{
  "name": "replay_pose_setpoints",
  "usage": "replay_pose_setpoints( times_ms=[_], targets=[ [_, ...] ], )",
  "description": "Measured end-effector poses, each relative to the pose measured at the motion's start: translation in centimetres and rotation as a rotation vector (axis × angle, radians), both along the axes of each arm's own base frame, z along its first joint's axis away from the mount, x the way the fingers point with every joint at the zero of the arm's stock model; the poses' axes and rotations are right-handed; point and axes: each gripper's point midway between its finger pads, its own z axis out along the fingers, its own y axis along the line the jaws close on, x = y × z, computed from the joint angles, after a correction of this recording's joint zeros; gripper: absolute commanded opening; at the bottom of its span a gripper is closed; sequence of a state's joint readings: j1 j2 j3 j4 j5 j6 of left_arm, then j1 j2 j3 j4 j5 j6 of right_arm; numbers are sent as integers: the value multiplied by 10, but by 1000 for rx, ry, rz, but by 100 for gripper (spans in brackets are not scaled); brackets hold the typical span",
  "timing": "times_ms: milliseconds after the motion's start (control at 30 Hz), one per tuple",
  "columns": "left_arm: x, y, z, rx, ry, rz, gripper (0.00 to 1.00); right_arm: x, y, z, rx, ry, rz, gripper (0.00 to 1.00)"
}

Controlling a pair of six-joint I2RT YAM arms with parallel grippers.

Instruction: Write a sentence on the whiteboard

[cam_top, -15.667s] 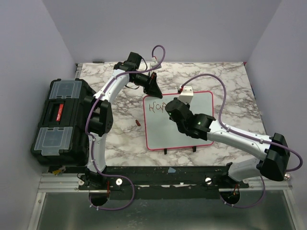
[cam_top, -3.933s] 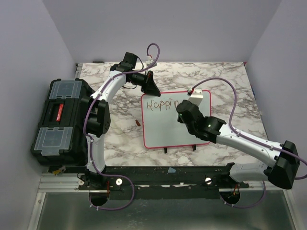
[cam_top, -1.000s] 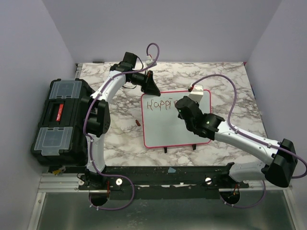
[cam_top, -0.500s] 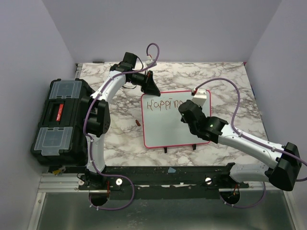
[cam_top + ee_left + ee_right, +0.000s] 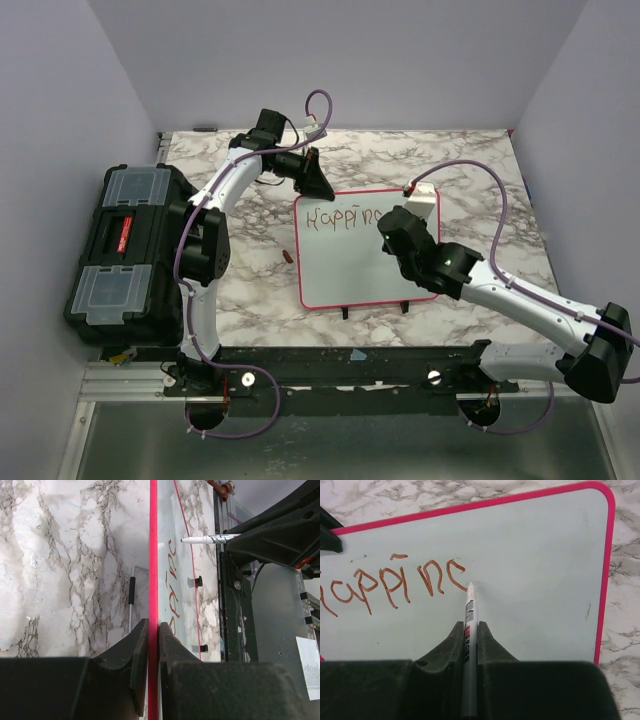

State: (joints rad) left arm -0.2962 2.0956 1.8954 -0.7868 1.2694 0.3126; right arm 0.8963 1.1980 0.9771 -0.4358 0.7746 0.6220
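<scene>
Feet (image 5: 345, 313): two small black tabs stick out from the near edge of the board onto the marble.
Toolbox (image 5: 125, 255): black, with clear lid compartments and a red label, at the left edge of the table, well apart from the board.
Right pincer (image 5: 470, 627): closed tight on a marker, which runs lengthwise between the two fingers; it hangs over the right half of the board.
Marker (image 5: 469, 605): slim, grey and white with a red band; its tip is down at the white surface, just right of the last written letter.
Whiteboard (image 5: 350, 270): stands propped up at a slant near the middle of the table, glossy white with a thin pink-red frame (image 5: 602, 580) and rounded corners.
Sentence (image 5: 395, 582): one line of red-brown lettering along the far edge of the board, reading roughly "Happinc"; the rest of the board is bare.
Left pincer (image 5: 153, 625): nearly closed, pinching the board's frame at the far left corner, one finger on each side of the edge.
Table (image 5: 480, 180): white marble with grey veins, extending to the back wall.
</scene>
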Motion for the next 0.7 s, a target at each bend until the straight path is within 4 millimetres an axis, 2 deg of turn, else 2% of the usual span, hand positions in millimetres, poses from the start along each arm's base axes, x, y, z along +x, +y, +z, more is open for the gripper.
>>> replay_pose_setpoints(
  times_ms=[300,700],
  targets=[
    [0,0,0,0,3,0,0,7,8,19,36,-51,21,1],
    [0,0,0,0,3,0,0,16,19,6,11,-37,26,1]
  ],
)
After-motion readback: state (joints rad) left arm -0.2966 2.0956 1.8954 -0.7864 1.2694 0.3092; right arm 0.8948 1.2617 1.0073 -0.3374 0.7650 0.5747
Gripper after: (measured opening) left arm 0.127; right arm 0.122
